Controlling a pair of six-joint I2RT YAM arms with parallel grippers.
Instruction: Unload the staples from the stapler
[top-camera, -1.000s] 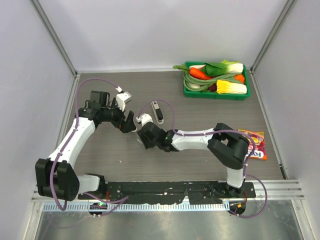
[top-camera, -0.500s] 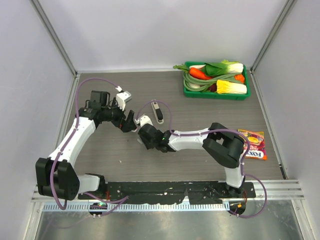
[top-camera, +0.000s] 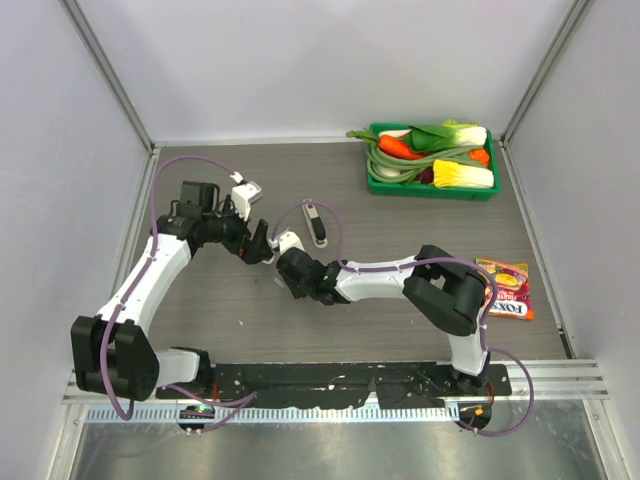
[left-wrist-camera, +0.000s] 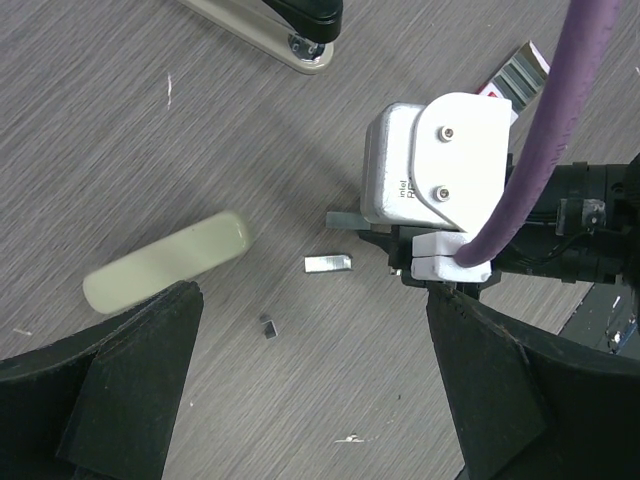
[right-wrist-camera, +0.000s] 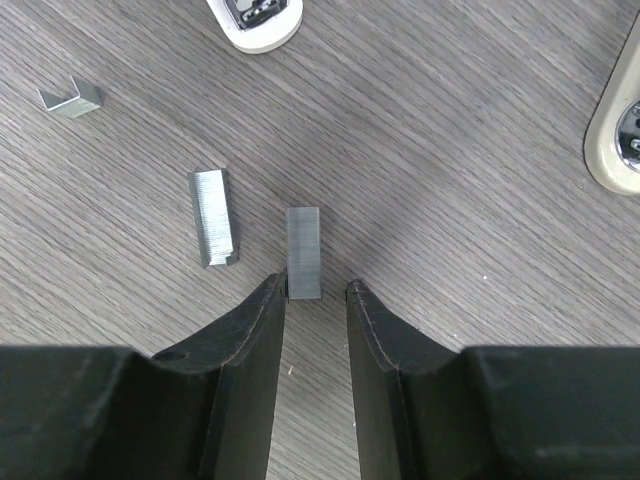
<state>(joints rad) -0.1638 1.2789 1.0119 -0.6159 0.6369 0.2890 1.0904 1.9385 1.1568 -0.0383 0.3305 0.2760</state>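
**Staples out on the table, right tool narrowed over one strip**

The stapler (top-camera: 316, 222) lies on the grey wood-grain table (top-camera: 420, 230) near its middle, just beyond the two wrists, which meet left of centre. The staples (right-wrist-camera: 303, 252) lie flat on the table apart from it. They form a short silver-grey strip whose near end sits just inside the tips of the right tool (right-wrist-camera: 315, 290). That tool's jaws are drawn narrow but not closed. The strip sits against one fingertip (right-wrist-camera: 272, 300) with a gap on the other side, so nothing is clamped. A second strip (right-wrist-camera: 213, 216) lies just beside the first without touching it, and a loose staple (right-wrist-camera: 70, 97) lies farther off. The left tool (left-wrist-camera: 312, 300) is spread wide and holds nothing.

The white camera housing (left-wrist-camera: 430, 170) on the right wrist reads "intel RE", with the rest hidden. At the table's right edge, a red-and-yellow snack packet (top-camera: 505, 290) bears letters that look like "FOX'S".

Only the right wrist view shows both strips clearly; in the top view they are too small to make out. The left wrist view alone shows a blurred pale olive-grey bar (left-wrist-camera: 165, 262) lying on the table; a purple cable (left-wrist-camera: 560, 130) shows there and in the top view. Only the top view takes in the green tray (top-camera: 430, 193) of toy vegetables at the far right.
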